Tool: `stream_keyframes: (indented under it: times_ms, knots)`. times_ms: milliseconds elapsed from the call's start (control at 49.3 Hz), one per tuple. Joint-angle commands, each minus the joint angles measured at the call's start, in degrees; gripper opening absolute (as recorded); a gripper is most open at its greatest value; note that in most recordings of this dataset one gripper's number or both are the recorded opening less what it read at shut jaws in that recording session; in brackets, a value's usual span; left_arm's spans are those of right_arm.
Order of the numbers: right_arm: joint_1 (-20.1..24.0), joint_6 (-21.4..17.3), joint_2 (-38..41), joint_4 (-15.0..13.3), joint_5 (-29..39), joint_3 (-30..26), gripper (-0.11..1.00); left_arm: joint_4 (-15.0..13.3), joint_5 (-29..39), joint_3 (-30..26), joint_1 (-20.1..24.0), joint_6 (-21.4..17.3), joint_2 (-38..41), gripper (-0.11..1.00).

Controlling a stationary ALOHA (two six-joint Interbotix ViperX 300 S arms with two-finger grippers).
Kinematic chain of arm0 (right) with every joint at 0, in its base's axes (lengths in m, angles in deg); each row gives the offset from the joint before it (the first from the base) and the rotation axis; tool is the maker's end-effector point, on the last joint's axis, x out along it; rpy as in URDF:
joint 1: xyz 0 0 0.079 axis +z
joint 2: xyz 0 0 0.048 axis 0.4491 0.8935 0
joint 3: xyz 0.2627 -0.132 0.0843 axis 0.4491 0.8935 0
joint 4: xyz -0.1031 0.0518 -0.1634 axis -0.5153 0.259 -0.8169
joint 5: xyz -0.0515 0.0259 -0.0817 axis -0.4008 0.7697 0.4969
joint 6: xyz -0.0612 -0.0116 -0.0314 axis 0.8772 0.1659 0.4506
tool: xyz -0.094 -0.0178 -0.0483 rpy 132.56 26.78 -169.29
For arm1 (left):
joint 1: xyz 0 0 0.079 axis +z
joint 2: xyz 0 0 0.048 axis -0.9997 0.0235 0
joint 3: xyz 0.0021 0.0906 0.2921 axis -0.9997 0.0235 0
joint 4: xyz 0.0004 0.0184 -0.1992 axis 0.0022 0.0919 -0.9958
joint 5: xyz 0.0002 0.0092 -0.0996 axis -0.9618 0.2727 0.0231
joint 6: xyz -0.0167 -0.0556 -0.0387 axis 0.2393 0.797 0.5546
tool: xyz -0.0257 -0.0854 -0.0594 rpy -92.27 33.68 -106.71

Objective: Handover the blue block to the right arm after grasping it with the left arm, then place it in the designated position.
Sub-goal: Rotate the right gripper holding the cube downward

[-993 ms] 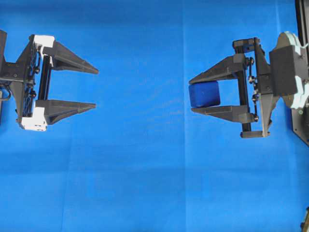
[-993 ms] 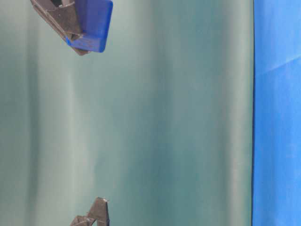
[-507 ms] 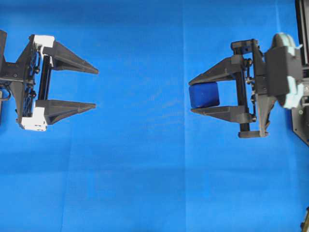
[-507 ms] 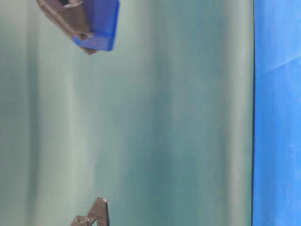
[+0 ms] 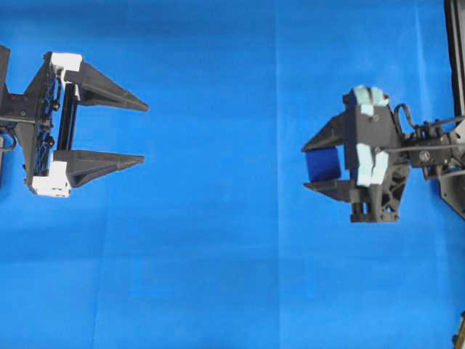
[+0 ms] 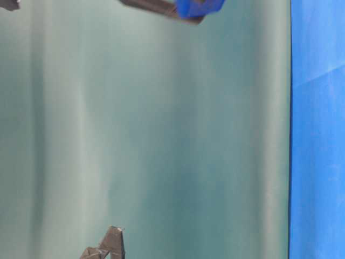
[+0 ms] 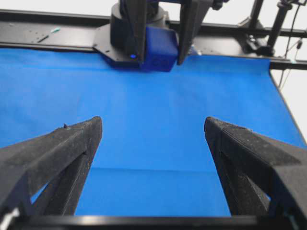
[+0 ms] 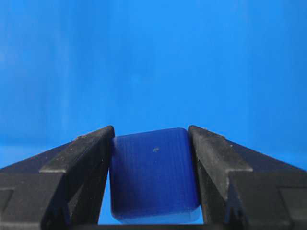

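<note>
My right gripper (image 5: 317,166) clamps the blue block (image 5: 323,164) between its two fingers, above the blue cloth (image 5: 218,254) and clear of it. My left gripper (image 5: 144,132), well apart from the block across the cloth, has its jaws spread wide with nothing between them, fingertips pointing toward the block.

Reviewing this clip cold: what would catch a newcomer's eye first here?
The blue block pinched between the right gripper's black fingers, at the right of the overhead view above the blue cloth. Opposite, at the left edge, the white-bracketed left gripper stands wide open and empty.
</note>
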Motion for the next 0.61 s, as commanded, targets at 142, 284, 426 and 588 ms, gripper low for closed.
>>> stream_keyframes:
  times_ms: [142, 284, 426, 588]
  knots:
    - [0.5, 0.0, -0.2, 0.3, 1.8, -1.7, 0.44, 0.1, -0.7, -1.0, -0.2, 0.1, -0.2, 0.91]
    - [0.6, 0.0, -0.3, 0.3, 1.6, -1.7, 0.44, 0.1, -0.7, -1.0, -0.2, 0.1, -0.2, 0.91]
    - [0.6, 0.0, -0.2, 0.3, 1.5, -1.7, 0.43, 0.1, -0.7, -1.1, -0.2, 0.2, -0.2, 0.91]
    - [0.6, 0.0, -0.2, 0.3, 1.5, -1.7, 0.43, 0.2, -0.7, -1.1, -0.2, 0.2, -0.2, 0.91]
